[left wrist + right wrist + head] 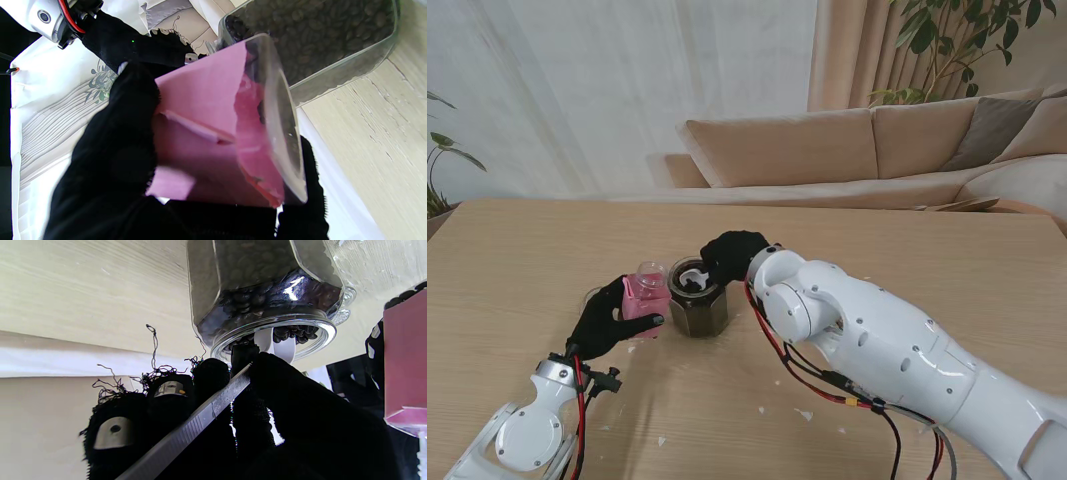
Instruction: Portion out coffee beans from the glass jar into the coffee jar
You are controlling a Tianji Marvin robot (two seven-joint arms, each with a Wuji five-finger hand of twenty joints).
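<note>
Pinching a ridged metal scoop handle (186, 430), the black-gloved right hand (732, 253) dips its white bowl into the faceted glass jar (697, 297) of dark beans. Just left, the left hand (605, 322) clasps the pink-lined clear coffee jar (645, 294), tilted.

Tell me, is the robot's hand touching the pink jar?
Touching. The left wrist view shows the left hand's black fingers wrapped against the pink jar.
</note>
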